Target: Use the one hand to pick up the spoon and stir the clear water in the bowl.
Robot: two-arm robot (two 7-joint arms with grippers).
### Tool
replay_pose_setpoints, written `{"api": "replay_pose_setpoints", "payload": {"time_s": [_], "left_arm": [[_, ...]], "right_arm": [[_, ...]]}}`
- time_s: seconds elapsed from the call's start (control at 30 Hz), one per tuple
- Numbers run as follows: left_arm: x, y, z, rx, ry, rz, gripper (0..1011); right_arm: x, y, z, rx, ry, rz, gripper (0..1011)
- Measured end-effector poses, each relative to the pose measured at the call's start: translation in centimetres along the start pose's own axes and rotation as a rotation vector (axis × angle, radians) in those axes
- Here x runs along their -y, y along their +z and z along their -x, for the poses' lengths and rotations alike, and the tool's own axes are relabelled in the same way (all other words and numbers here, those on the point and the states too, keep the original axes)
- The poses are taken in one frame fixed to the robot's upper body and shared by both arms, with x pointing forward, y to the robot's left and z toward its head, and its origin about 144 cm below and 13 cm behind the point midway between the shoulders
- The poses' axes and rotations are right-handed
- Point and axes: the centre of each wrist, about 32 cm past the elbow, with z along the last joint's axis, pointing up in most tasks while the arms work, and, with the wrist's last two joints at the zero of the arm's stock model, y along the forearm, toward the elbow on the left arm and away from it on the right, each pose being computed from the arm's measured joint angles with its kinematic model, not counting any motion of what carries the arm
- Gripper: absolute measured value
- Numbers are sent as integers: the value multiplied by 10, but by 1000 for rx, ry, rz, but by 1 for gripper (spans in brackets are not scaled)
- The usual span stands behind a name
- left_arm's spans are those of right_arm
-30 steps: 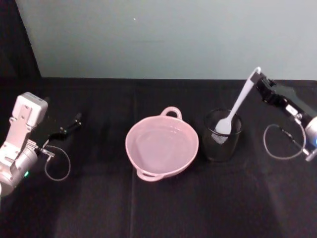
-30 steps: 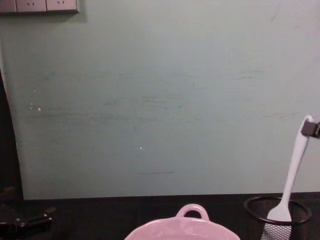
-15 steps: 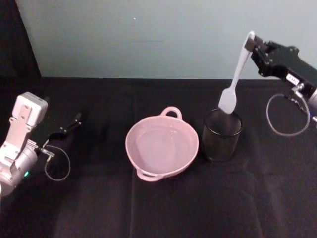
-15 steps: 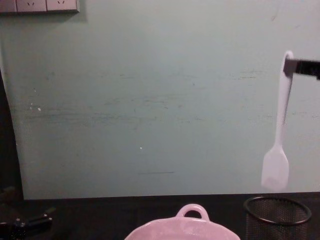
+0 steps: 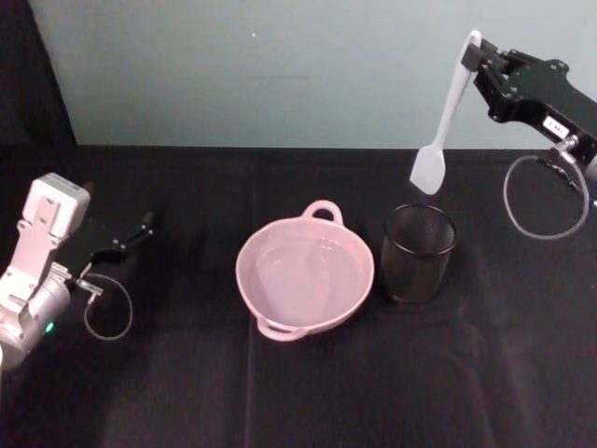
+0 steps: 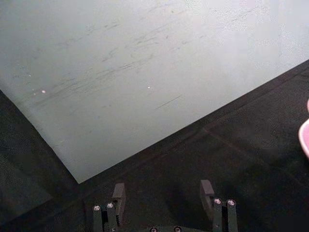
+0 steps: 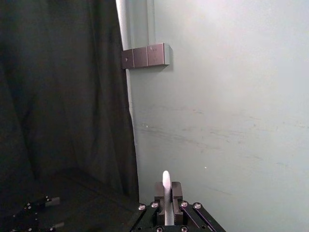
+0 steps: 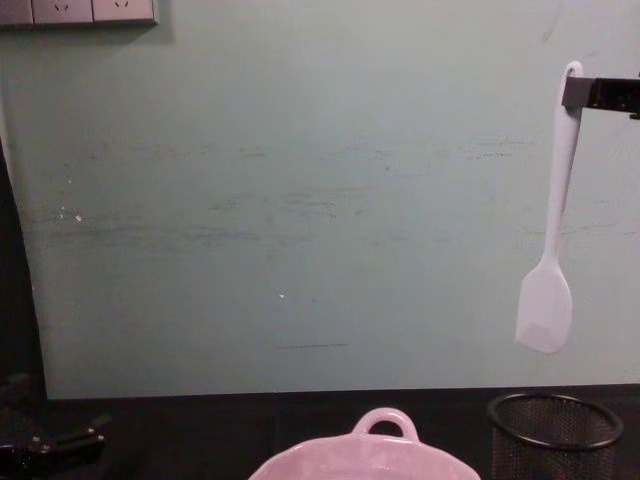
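Note:
My right gripper [image 5: 477, 58] is raised at the right, shut on the top of the white spoon's [image 5: 442, 126] handle. The spoon [image 8: 553, 230] hangs blade down, well above the black mesh cup [image 5: 417, 253]. In the right wrist view the handle tip [image 7: 166, 195] sticks up between the closed fingers. The pale pink bowl [image 5: 305, 274] sits at the table's middle, left of the cup, its loop handle [image 8: 385, 422] toward the wall; faint glints show inside. My left gripper [image 5: 140, 227] rests parked at the far left, open, its two fingers [image 6: 207, 192] apart over the black cloth.
The mesh cup [image 8: 555, 431] stands just right of the bowl. Black cloth covers the table up to the pale green wall. A cable loop [image 5: 546, 201] hangs under my right wrist. A dark curtain [image 7: 63, 96] and a grey socket strip [image 7: 145, 55] lie to the left.
My right gripper has lifted the spoon out of the mesh cup and raised it clear above the rim. The left arm has not moved.

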Motion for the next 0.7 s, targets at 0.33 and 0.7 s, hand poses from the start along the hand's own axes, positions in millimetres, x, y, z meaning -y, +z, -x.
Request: {"api": "replay_pose_setpoints", "payload": {"time_s": [0.33,0.7], "left_arm": [[0,0,0,0,0,0,1011],[0,0,0,0,0,0,1011]], "right_arm": [[0,-1,0,1,0,2,98],[-7,-2,9,0,49,-24,99]]}}
